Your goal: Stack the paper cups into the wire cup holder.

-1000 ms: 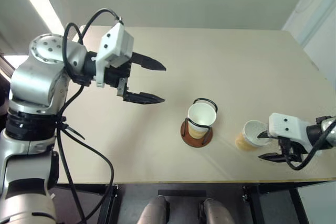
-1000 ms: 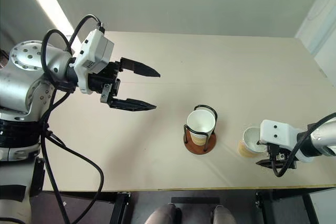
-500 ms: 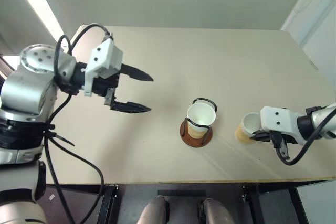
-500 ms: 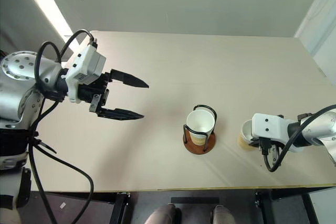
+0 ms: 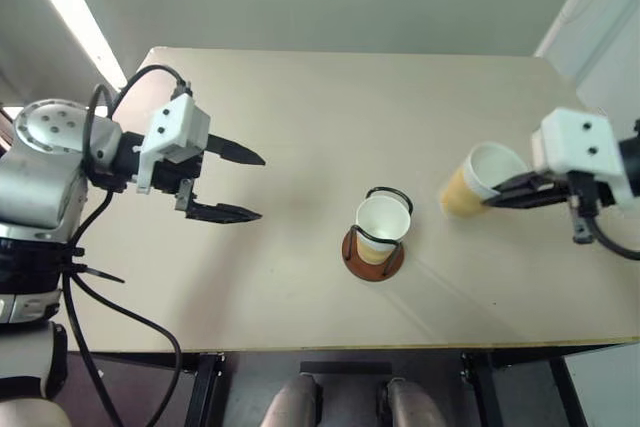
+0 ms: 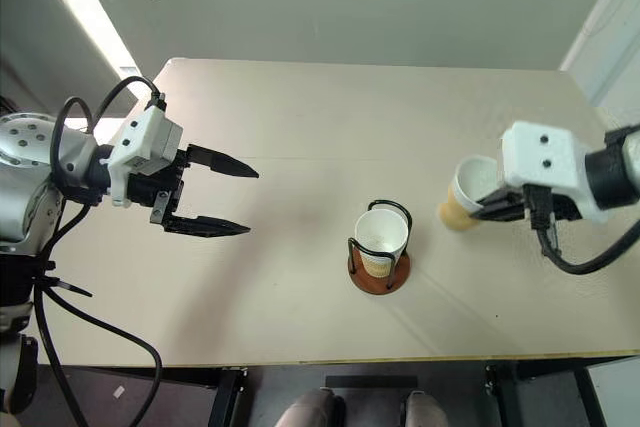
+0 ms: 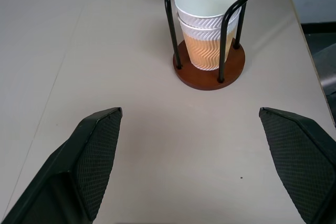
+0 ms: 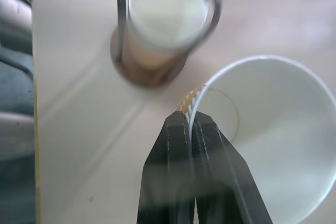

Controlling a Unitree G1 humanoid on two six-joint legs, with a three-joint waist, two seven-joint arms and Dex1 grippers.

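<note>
Above the table (image 5: 300, 97), right claw (image 8: 192, 124) pinching paper cup (image 5: 478, 177) rim, left claw (image 5: 240, 185) spread wide

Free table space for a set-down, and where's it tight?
Bare beige table behind the wire cup holder and between it and the open left gripper. Tight at right: the right gripper holds a tan paper cup beside the holder.

Bright ceiling strip light (image 5: 70, 12) glares at upper left; right wrist view is motion-blurred.
</note>
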